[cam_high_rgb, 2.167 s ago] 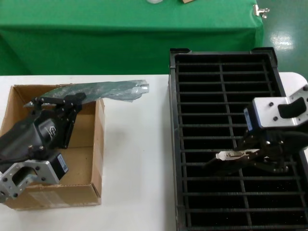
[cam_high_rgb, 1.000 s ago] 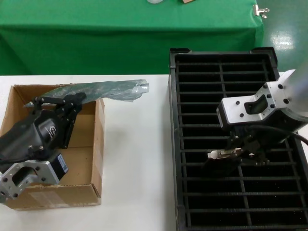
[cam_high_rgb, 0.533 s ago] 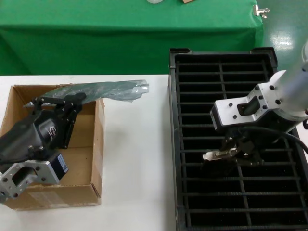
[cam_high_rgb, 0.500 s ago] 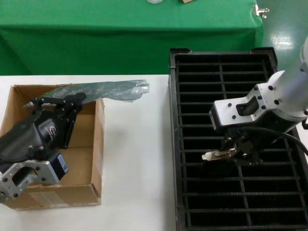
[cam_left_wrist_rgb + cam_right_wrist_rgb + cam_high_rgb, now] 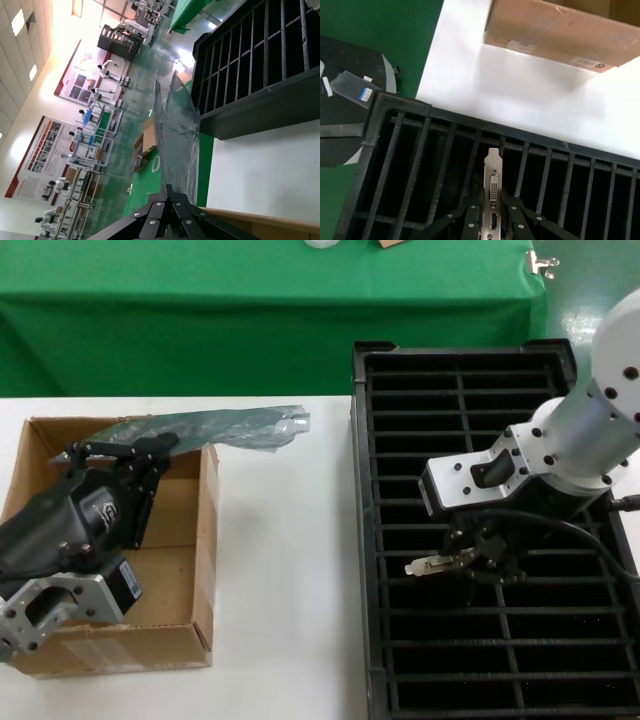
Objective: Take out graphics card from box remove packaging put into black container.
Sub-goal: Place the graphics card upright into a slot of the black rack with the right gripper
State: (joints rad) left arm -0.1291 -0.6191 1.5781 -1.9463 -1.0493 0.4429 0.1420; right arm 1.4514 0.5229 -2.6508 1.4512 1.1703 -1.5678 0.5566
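My right gripper (image 5: 476, 559) is shut on the graphics card's silver bracket (image 5: 431, 563), with the card hanging on edge just above the slots in the left column of the black container (image 5: 361, 540). The right wrist view shows the bracket (image 5: 493, 182) with its ports clamped in that gripper (image 5: 492, 202), above the container's ribs (image 5: 415, 150). My left gripper (image 5: 118, 452) sits over the cardboard box (image 5: 205, 540), shut on one end of the grey-green packaging (image 5: 215, 425). The bag sticks out past the box's right wall. In the left wrist view the packaging (image 5: 177, 132) rises from the left gripper (image 5: 167, 189).
The box and the container stand on a white table (image 5: 285, 570) with a strip of bare top between them. A green-draped table (image 5: 260, 310) runs along the back. The box's outer wall (image 5: 560, 30) shows in the right wrist view.
My right gripper has carried the card leftward over the container, from the right column to the left one. The left arm and the bag have not moved.
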